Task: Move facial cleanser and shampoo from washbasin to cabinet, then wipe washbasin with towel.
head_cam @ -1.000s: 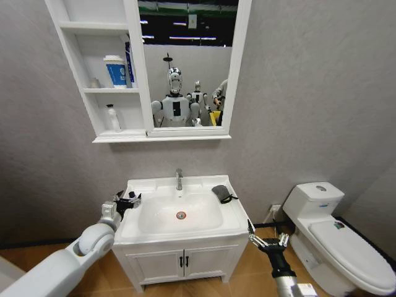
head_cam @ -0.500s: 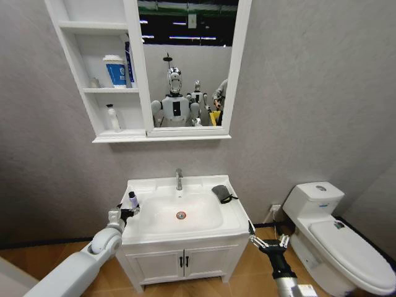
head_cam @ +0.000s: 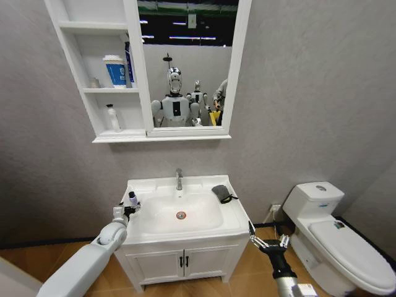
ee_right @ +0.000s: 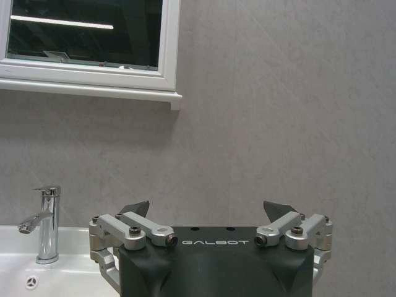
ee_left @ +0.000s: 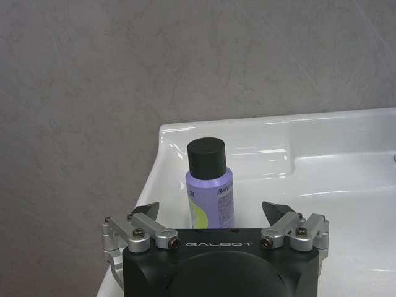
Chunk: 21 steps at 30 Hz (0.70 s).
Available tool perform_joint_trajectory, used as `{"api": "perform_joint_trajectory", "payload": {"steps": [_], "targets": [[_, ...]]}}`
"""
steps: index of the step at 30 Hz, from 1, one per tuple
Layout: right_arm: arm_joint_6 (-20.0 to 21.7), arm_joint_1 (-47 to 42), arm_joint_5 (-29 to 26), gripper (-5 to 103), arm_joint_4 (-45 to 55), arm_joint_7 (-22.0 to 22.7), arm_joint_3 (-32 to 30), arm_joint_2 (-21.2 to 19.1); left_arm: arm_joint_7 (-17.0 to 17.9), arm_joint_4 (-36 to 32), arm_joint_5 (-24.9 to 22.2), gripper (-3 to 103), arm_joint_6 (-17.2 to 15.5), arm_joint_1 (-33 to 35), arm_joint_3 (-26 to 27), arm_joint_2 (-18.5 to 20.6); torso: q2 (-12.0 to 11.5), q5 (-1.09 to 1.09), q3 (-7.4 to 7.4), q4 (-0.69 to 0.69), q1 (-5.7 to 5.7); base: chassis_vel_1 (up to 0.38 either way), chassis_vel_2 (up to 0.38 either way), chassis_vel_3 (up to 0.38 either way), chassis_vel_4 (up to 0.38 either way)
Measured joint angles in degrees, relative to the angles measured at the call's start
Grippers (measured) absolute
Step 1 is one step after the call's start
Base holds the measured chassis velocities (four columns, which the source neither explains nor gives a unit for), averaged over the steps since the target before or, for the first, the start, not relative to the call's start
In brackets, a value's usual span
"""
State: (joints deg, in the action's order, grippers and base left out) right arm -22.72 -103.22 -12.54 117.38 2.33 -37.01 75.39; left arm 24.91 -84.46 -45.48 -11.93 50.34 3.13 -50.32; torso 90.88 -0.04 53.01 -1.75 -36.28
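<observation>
I had the left gripper [ee_left: 213, 213] spread wide and empty at the washbasin's [head_cam: 235, 213] nine-o'clock rim. The purple bottle [ee_left: 210, 185] stood upright there, long axis vertical, dead ahead at twelve o'clock between the open jaws, untouched. The right gripper [head_cam: 267, 240], also wide open, idled low at five o'clock, much farther off.

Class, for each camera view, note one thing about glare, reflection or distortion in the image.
Head view: wide-angle bending tilts the cabinet; its mirror reflects robots and ceiling lights. Left wrist view: bright highlights streak the washbasin rim behind the purple bottle. Right wrist view: the chrome tap shines.
</observation>
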Motion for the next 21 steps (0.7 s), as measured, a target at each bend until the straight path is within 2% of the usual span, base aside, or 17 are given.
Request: {"api": "perform_joint_trajectory", "payload": {"steps": [11, 12, 14, 15, 16, 17, 18, 20, 21], "targets": [[0.1, 0.2, -0.3, 100, -0.5, 0.1, 0.2, -0.5, -1.9, 6.3, 2.3, 94, 1.3, -2.9, 0.0, -2.5, 0.0, 0.0, 0.0, 0.0, 0.0, 0.0, 0.0, 0.0, 0.0], [0.1, 0.3, -0.3, 100, -0.6, 0.1, 0.2, -0.5, -2.1, 6.8, 2.5, 91, 1.4, -3.2, 0.0, -2.7, 0.0, 0.0, 0.0, 0.0, 0.0, 0.0, 0.0, 0.0, 0.0], [0.1, 0.3, -0.3, 100, -0.6, 0.1, 0.2, -0.5, -2.4, 7.2, 2.6, 91, 1.4, -3.3, 0.1, -2.9, 0.0, 0.0, 0.0, 0.0, 0.0, 0.0, 0.0, 0.0, 0.0], [0.1, 0.3, -0.3, 100, -0.6, 0.1, 0.2, -0.5, -2.7, 7.7, 2.7, 80, 1.4, -3.6, 0.2, -3.1, 0.0, 0.0, 0.0, 0.0, 0.0, 0.0, 0.0, 0.0, 0.0], [0.1, 0.3, -0.3, 100, -0.6, 0.1, 0.2, -0.5, -2.7, 7.7, 2.7, 80, 1.4, -3.6, 0.2, -3.1, 0.0, 0.0, 0.0, 0.0, 0.0, 0.0, 0.0, 0.0, 0.0], [0.1, 0.3, -0.3, 100, -0.6, 0.1, 0.2, -0.6, -3.0, 8.1, 2.7, 75, 1.5, -3.7, 0.3, -3.2, 0.0, 0.0, 0.0, 0.0, 0.0, 0.0, 0.0, 0.0, 0.0], [0.1, 0.3, -0.3, 100, -0.6, 0.1, 0.2, -0.6, -3.0, 8.1, 2.7, 75, 1.5, -3.7, 0.3, -3.2, 0.0, 0.0, 0.0, 0.0, 0.0, 0.0, 0.0, 0.0, 0.0], [0.1, 0.4, -0.3, 100, -0.6, 0.1, 0.2, -0.6, -3.9, 8.5, 2.7, 64, 1.8, -3.7, 0.4, -3.2, 0.0, 0.0, 0.0, 0.0, 0.0, 0.0, 0.0, 0.0, 0.0], [0.1, 0.4, -0.3, 100, -0.6, 0.1, 0.2, -0.6, -3.9, 8.5, 2.7, 64, 1.8, -3.7, 0.4, -3.2, 0.0, 0.0, 0.0, 0.0, 0.0, 0.0, 0.0, 0.0, 0.0]]}}
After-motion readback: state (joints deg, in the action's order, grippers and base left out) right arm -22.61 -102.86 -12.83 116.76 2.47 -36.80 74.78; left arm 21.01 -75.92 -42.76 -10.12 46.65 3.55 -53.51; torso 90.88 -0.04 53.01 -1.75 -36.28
